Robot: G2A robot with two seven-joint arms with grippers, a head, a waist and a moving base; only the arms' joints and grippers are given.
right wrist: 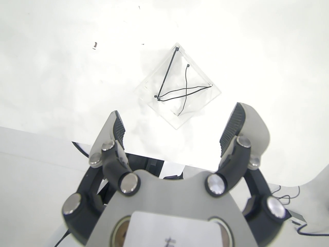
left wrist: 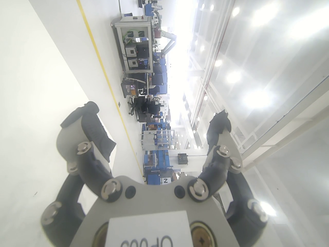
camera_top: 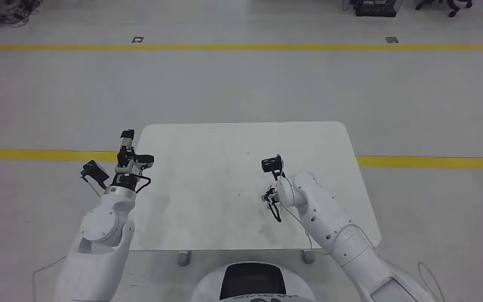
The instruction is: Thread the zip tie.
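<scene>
Four thin black zip ties (right wrist: 177, 88) lie loose and crossed in a clear square tray (right wrist: 205, 101) on the white table (camera_top: 226, 151). None of them is looped. My right gripper (right wrist: 177, 119) hangs open just above the tray, on the side nearest the table's front edge, with nothing between its ribbed pads (right wrist: 231, 127). From above, the right gripper (camera_top: 270, 198) sits right of the table's middle. My left gripper (camera_top: 118, 167) is at the table's left edge, open and empty, and the left gripper (left wrist: 155, 111) points out into the room, away from the table.
The table's front edge (right wrist: 38, 134) runs close under the right gripper. Bare white tabletop (camera_top: 204, 196) lies between the two arms. Yellow floor lines (camera_top: 226, 47) run beyond the table.
</scene>
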